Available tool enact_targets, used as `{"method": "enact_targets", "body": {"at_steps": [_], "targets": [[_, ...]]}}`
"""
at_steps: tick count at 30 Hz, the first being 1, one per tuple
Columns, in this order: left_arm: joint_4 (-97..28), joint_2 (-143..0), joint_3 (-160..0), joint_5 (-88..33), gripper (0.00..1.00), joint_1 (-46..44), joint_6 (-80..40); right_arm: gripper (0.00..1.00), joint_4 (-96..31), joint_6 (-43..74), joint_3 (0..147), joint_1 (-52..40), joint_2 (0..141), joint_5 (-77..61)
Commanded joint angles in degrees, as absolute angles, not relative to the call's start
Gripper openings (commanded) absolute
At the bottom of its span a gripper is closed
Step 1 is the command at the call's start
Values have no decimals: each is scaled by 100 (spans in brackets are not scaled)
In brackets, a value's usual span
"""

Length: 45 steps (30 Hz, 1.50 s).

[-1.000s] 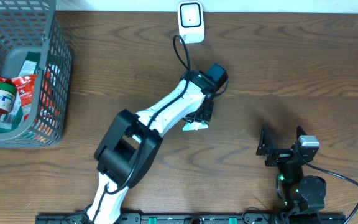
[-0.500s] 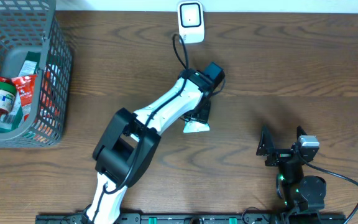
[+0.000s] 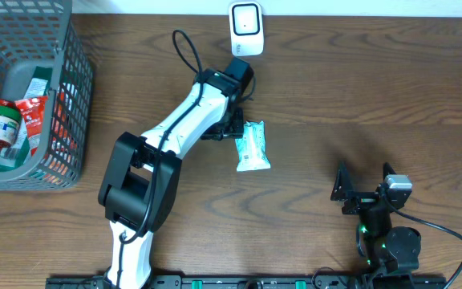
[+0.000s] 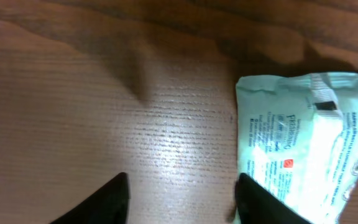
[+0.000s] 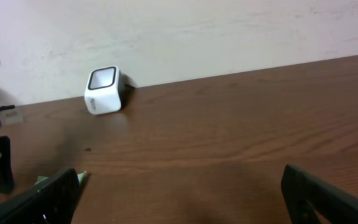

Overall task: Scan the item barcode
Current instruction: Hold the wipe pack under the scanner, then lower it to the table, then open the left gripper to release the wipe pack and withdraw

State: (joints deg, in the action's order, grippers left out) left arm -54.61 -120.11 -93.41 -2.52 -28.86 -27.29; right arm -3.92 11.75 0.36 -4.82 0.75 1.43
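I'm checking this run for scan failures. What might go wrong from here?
1. The packet lies flat on the table, away from the scanner, and the open left gripper holds nothing. Picking up something so flat may slip or fail.
2. One finger sits at the packet's edge, so closing or moving could shove it aside.
3. No barcode is clearly readable on the upturned face, so it may end up facing away from the scanner.
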Motion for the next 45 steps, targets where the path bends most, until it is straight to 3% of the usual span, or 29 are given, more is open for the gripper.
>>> {"method": "enact_targets", "body": {"at_steps": [1, 10, 29, 45], "targets": [[-5284, -11959, -8962, -434, 49, -2945, -2840, 99, -412, 1197, 32, -449, 75, 139], [-4130, -11959, -8073, -434, 40, -3262, -3041, 99, -414, 1197, 32, -449, 78, 139], [-3459, -11944, -8049, -856, 40, -3728, -3297, 99, -412, 1197, 32, -449, 75, 139], [-4217, -10495, -8055, -38, 68, -2495, -2563, 99, -414, 1197, 32, -449, 78, 139]]}}
